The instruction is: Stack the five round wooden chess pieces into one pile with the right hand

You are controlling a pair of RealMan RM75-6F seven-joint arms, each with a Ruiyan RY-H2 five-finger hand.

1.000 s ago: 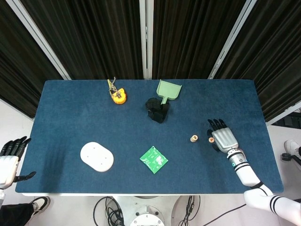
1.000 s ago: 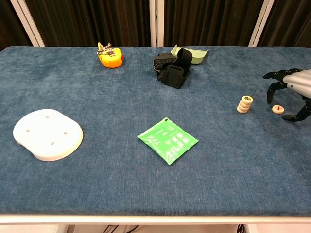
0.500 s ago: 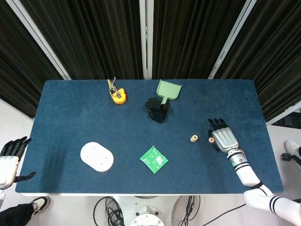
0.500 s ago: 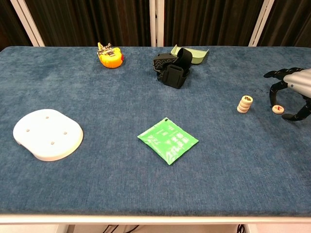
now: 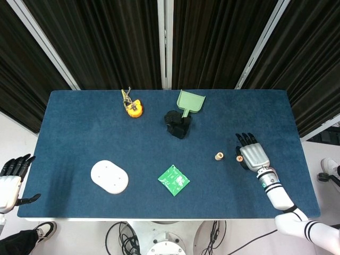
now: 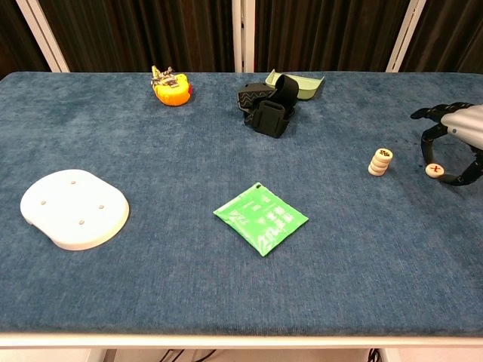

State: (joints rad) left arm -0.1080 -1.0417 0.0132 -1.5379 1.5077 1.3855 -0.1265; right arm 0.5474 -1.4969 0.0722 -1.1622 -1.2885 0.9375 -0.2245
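A short stack of round wooden chess pieces (image 6: 380, 161) stands on the blue table (image 6: 226, 151) at the right, also seen as the stack (image 5: 218, 156) from above. One lone piece (image 6: 434, 170) with a red mark lies flat on the cloth just right of it. My right hand (image 6: 462, 130) arches over that lone piece, fingers on its far side and thumb on its near side, closed on it. In the head view the piece shows plainly beside the right hand (image 5: 253, 155). My left hand (image 5: 10, 178) hangs empty off the table's left front corner, fingers apart.
An orange tape measure (image 6: 170, 87), a black strap bundle (image 6: 266, 105) and a green scoop (image 6: 298, 84) sit along the far side. A green packet (image 6: 260, 219) lies mid-table, and a white oval block (image 6: 73, 207) at the front left. The table's right edge is close to my right hand.
My right hand has drifted slightly to the right and its fingers and thumb have drawn closer around the lone piece. The stack and the left hand have not moved.
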